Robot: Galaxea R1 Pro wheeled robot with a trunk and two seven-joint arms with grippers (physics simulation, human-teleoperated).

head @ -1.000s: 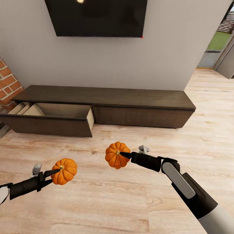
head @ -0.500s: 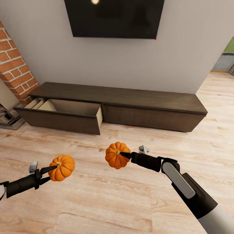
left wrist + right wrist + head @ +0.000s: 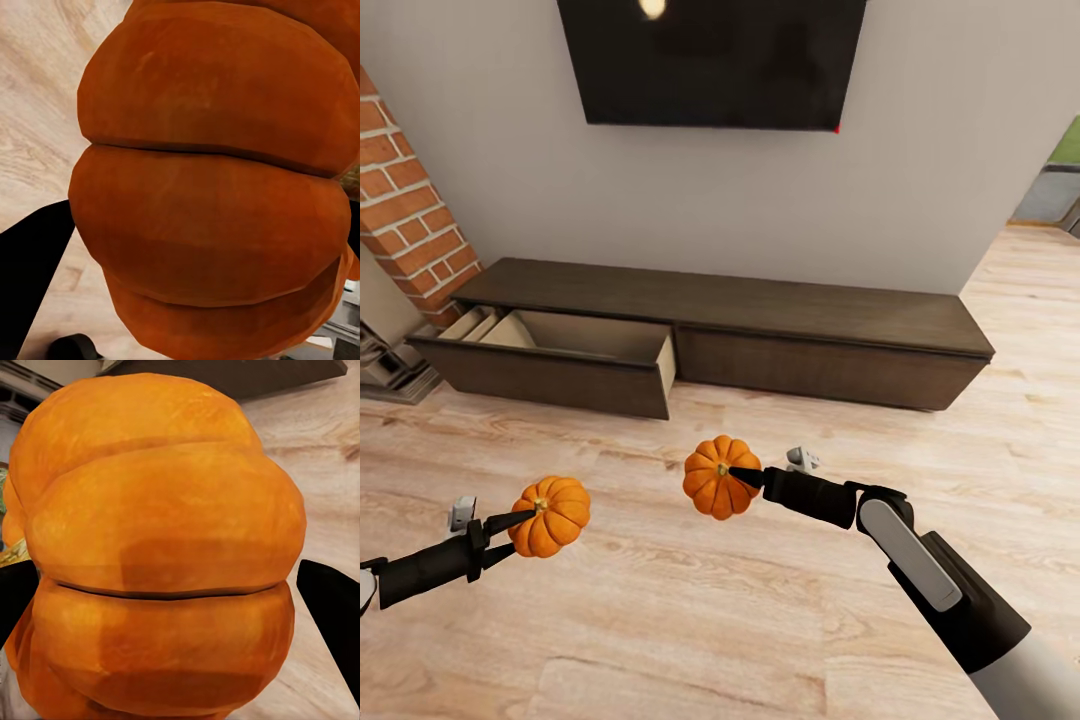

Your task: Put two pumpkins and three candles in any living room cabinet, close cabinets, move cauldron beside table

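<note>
A ribbed orange pumpkin (image 3: pixel 161 555) sits close before the lens, its lobes stacked with a dark crease between them. The right gripper (image 3: pixel 169 585) clamps it, one dark finger (image 3: pixel 334 604) showing at each flank. Behind lie pale wood-plank floor (image 3: pixel 322 450) and a strip of the dark-brown cabinet (image 3: pixel 255 376).

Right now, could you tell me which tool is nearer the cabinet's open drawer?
Left. The left tool sits below the open drawer; the right tool is farther toward the closed side.
</note>
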